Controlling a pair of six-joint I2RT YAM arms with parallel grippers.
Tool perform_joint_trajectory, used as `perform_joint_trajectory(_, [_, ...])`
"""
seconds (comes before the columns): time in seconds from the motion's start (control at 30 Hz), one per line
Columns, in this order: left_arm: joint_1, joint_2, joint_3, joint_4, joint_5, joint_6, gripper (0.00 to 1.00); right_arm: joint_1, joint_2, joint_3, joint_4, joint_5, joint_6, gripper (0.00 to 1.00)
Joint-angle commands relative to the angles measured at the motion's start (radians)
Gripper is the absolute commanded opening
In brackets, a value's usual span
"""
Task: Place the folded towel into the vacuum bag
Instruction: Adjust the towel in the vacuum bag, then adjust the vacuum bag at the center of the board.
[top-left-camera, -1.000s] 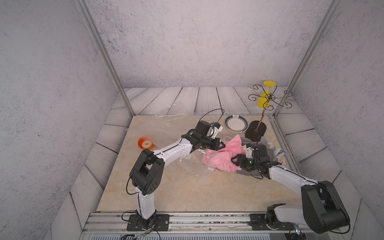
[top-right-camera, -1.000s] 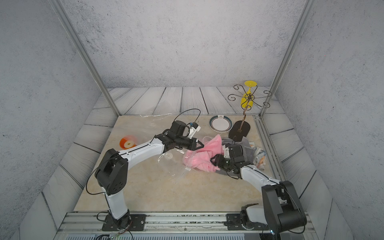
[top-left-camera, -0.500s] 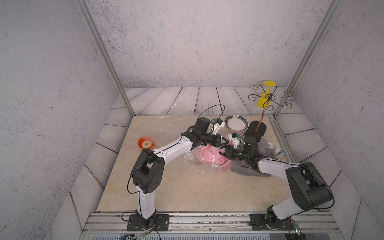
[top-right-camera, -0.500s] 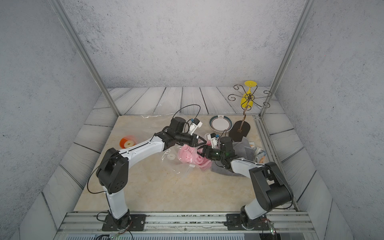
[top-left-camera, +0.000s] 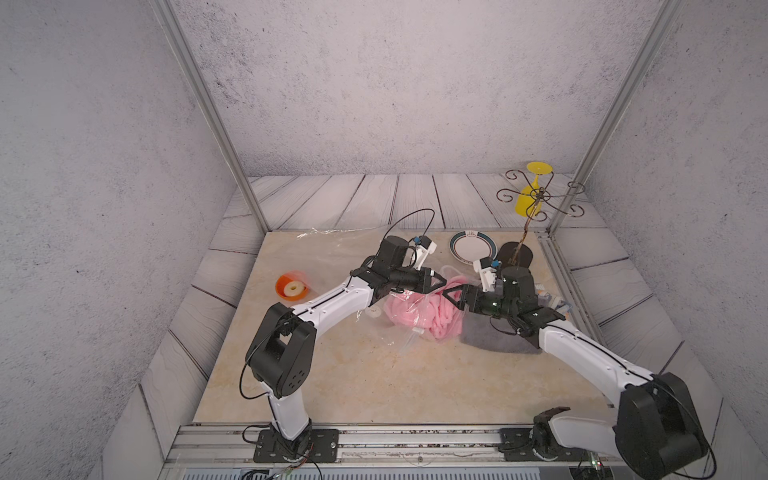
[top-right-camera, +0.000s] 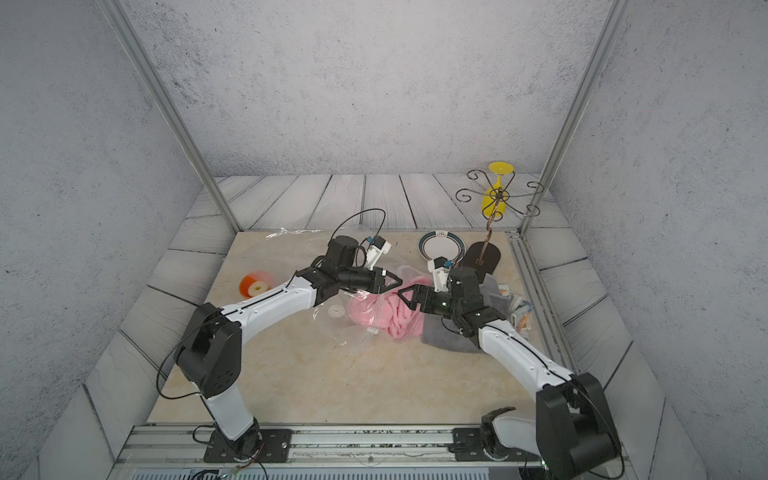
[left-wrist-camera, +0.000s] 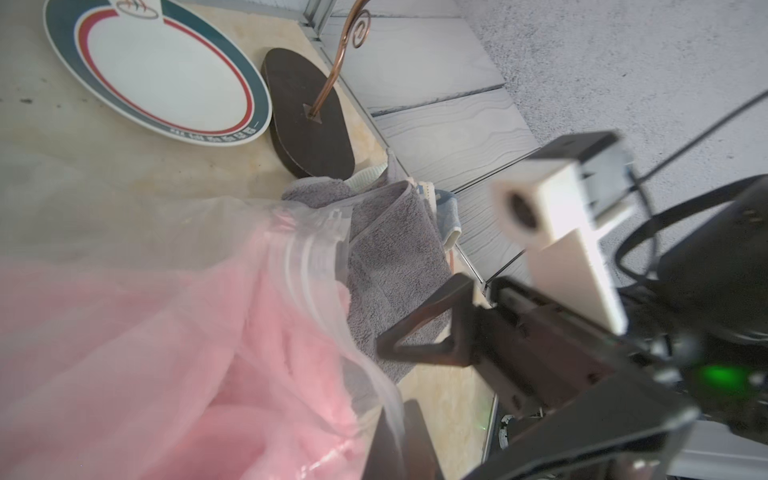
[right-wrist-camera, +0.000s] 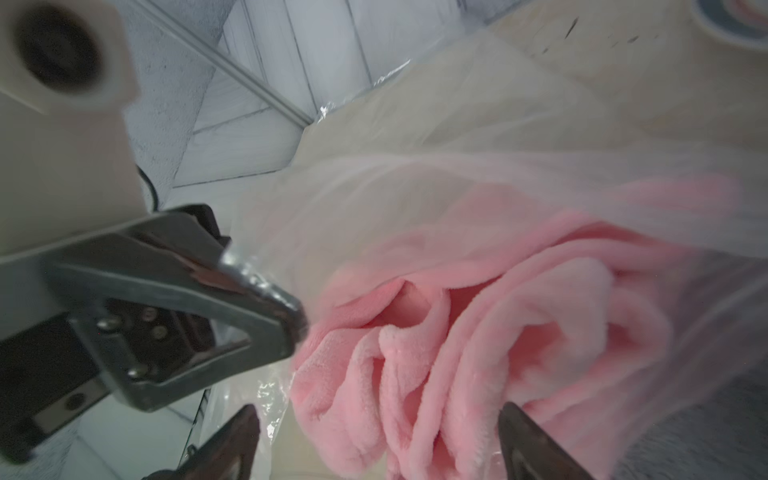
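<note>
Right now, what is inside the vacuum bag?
A crumpled pink towel shows through the clear vacuum bag. Its underside and anything beneath it are hidden. The grey towel lies outside, by the mouth.

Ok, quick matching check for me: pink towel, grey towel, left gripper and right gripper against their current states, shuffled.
Things:
1. pink towel
2. grey towel
3. left gripper
4. right gripper

States:
A. open, jaws spread next to the pink cloth
B. shut, pinching the plastic of the vacuum bag
C. lying on the table, outside the bag
D. covered by the clear plastic

Pairs: 1-D, 2-C, 3-B, 4-A
</note>
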Motion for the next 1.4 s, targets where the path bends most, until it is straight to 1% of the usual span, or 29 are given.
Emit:
perform_joint_trajectory(0.0, [0.010, -0.005, -0.001, 0.038, -0.001, -0.024, 0.00, -0.025, -0.039, 0.005, -0.204, 0.202, -0.066, 0.87])
perform_joint_trajectory(0.07, [0.010, -0.020, 0.002, 0.026, 0.010, -0.014, 0.00, -0.032, -0.023, 0.012, -0.239, 0.268, -0.079, 0.84])
perform_joint_trajectory(0.13, [0.009, -0.033, 0.003, 0.016, 0.017, -0.004, 0.00, -0.038, 0.017, 0.032, -0.272, 0.325, -0.077, 0.73])
perform_joint_trajectory(0.17, [0.010, -0.037, 0.002, 0.012, 0.022, -0.002, 0.00, -0.044, 0.034, 0.033, -0.264, 0.328, -0.075, 0.68])
perform_joint_trajectory(0.23, [0.010, -0.044, 0.002, 0.004, 0.030, 0.004, 0.00, -0.057, 0.073, 0.024, -0.211, 0.319, -0.062, 0.56])
perform_joint_trajectory(0.3, [0.010, -0.050, -0.004, 0.001, 0.038, 0.004, 0.00, -0.062, 0.106, 0.029, -0.160, 0.319, -0.054, 0.49])
perform_joint_trajectory(0.37, [0.010, -0.058, -0.010, 0.004, 0.043, 0.004, 0.00, -0.065, 0.141, 0.043, -0.124, 0.322, -0.051, 0.45])
perform_joint_trajectory(0.4, [0.010, -0.060, -0.012, 0.003, 0.046, 0.003, 0.00, -0.066, 0.157, 0.049, -0.105, 0.325, -0.052, 0.42])
perform_joint_trajectory(0.5, [0.010, -0.065, -0.018, 0.004, 0.054, -0.001, 0.00, -0.069, 0.197, 0.078, -0.082, 0.343, -0.045, 0.37])
perform_joint_trajectory(0.7, [0.010, -0.066, -0.022, 0.004, 0.064, -0.002, 0.00, -0.075, 0.282, 0.120, -0.051, 0.324, -0.054, 0.34])
perform_joint_trajectory(0.9, [0.010, -0.073, -0.021, 0.008, 0.063, -0.001, 0.00, -0.076, 0.345, 0.107, -0.005, 0.290, -0.009, 0.28])
perform_joint_trajectory(1.0, [0.010, -0.075, -0.014, 0.008, 0.063, -0.001, 0.00, -0.076, 0.352, 0.076, 0.044, 0.259, 0.012, 0.21])
perform_joint_trajectory(1.07, [0.011, -0.075, -0.012, 0.005, 0.060, 0.002, 0.00, -0.076, 0.342, 0.056, 0.075, 0.239, 0.019, 0.12])
perform_joint_trajectory(1.1, [0.014, -0.076, -0.012, -0.001, 0.050, 0.004, 0.00, -0.076, 0.329, 0.048, 0.085, 0.231, 0.018, 0.08])
perform_joint_trajectory(1.17, [0.021, -0.082, -0.017, -0.016, 0.007, 0.009, 0.00, -0.076, 0.293, 0.032, 0.097, 0.219, 0.016, 0.03])
perform_joint_trajectory(1.23, [0.026, -0.093, -0.023, -0.066, -0.094, 0.040, 0.00, -0.077, 0.241, 0.017, 0.108, 0.186, 0.009, 0.01])
perform_joint_trajectory(1.37, [0.027, -0.108, 0.004, -0.242, -0.311, 0.161, 0.00, -0.080, 0.129, -0.003, 0.135, 0.116, 0.034, 0.01])
